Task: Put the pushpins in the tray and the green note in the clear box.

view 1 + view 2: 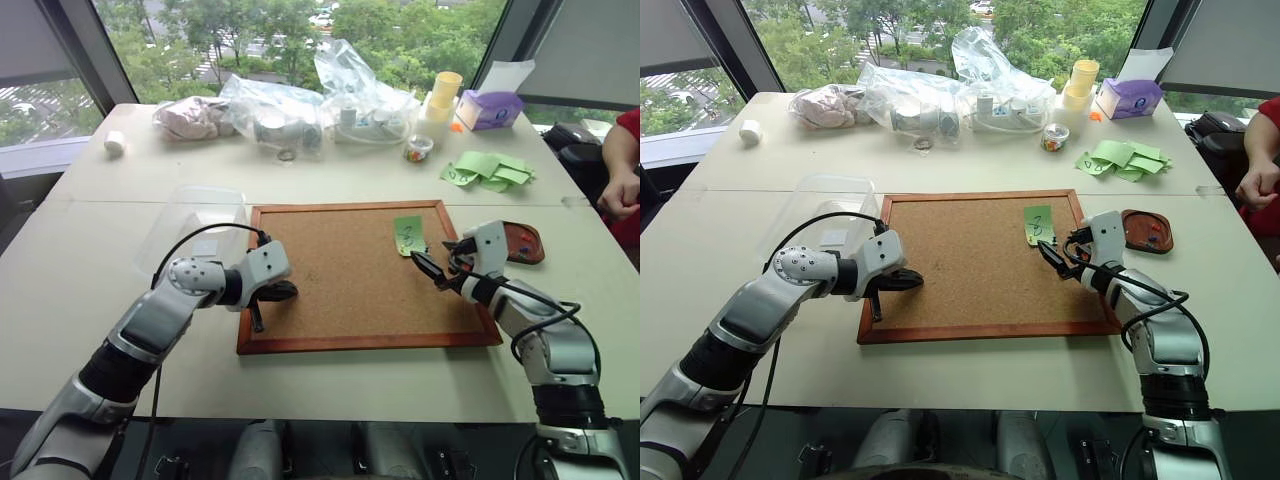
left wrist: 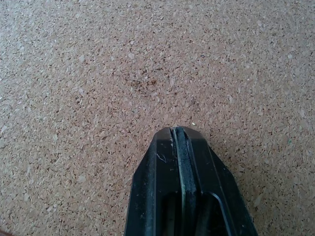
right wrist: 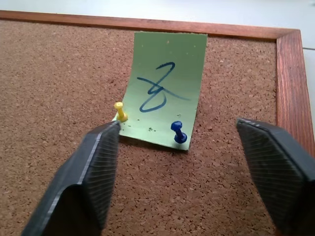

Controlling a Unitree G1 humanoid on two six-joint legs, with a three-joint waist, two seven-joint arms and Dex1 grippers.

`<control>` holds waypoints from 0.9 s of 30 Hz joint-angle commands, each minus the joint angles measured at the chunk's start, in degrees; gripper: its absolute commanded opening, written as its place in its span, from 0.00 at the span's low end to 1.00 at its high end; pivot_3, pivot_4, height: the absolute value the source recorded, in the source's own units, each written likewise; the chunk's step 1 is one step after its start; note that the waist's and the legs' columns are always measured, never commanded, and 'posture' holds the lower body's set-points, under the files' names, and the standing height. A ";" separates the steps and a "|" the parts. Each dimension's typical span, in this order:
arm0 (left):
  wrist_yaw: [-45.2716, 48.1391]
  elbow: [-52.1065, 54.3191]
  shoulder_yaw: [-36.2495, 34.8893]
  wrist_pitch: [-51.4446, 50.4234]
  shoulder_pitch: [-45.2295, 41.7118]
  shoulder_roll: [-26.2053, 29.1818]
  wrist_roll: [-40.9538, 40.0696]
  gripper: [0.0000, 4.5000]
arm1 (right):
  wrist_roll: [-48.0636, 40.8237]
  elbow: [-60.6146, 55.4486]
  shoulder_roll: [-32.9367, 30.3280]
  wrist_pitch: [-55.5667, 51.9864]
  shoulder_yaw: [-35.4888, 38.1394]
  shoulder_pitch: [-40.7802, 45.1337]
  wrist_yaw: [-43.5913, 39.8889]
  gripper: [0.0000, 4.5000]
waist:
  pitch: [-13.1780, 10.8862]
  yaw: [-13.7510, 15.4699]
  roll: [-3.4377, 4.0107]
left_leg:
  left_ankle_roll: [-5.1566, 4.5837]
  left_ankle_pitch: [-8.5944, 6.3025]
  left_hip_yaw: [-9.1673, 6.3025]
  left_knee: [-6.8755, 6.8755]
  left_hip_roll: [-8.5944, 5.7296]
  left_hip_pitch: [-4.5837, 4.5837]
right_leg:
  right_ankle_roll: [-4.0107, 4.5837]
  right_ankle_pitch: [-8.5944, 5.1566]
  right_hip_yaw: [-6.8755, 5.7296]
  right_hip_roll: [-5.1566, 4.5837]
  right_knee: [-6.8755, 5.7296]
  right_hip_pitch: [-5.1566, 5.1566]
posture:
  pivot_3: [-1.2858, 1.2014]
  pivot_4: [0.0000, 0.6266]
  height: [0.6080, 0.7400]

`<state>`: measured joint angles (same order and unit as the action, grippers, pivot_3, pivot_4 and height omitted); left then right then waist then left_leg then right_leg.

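Observation:
The green note [image 3: 162, 88], marked in blue ink, lies on the corkboard [image 1: 340, 290] near its far right corner. A yellow pushpin [image 3: 120, 112] and a blue pushpin [image 3: 178, 132] hold its near edge. My right gripper [image 3: 178, 125] is open just in front of the note, one finger on each side of the two pins and touching nothing. The reddish-brown tray [image 1: 538, 252] sits on the table just right of the board, beside my right wrist. The clear box [image 1: 195, 215] stands off the board's left edge. My left gripper [image 1: 288, 291] rests shut and empty on the cork at the left.
A heap of green slips [image 1: 490, 170] lies beyond the board at the right. Clear plastic bags [image 1: 300, 110], stacked yellow cups [image 1: 442, 98] and a purple tissue box [image 1: 490, 108] line the far edge. A person's hand [image 1: 620, 192] is at the table's right side.

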<state>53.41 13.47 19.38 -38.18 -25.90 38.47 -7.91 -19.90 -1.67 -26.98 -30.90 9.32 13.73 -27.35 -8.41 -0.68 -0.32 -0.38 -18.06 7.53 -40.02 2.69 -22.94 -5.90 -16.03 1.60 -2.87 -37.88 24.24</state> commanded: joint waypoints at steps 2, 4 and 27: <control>-0.22 -1.04 1.64 -0.92 1.03 0.06 1.25 0.00 | 0.65 0.52 0.42 2.27 0.03 1.17 -0.19 0.26 | 0.00 0.00 0.00 | 0.00 0.00 0.00 0.00 0.00 0.00 | 0.00 0.00 0.00 0.00 0.00 0.00 | 0.52 0.24 0.96; -0.25 -1.00 1.64 -0.89 1.06 0.09 1.28 0.00 | 0.72 1.10 0.79 2.69 -0.07 1.51 -0.26 0.03 | 0.00 -0.02 0.00 | 0.00 0.00 0.00 0.00 0.00 0.00 | 0.00 0.00 0.00 0.00 0.00 0.00 | 0.52 0.24 0.96; 0.23 -0.15 2.13 -0.91 1.60 0.29 1.42 0.00 | -5.61 -4.66 4.94 5.89 9.53 -0.18 4.89 0.01 | 0.00 -0.07 0.00 | 0.00 0.00 0.00 0.01 0.02 0.02 | 0.00 0.00 0.00 0.00 0.00 -0.01 | 0.52 0.24 0.96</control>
<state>53.30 13.95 19.40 -38.26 -25.56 38.46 -7.48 -23.67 -4.33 -22.27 -25.37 15.99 12.44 -24.02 -8.41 -0.75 -0.32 -0.38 -18.06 7.55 -40.01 2.71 -22.92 -5.90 -16.03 1.61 -2.86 -37.89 24.23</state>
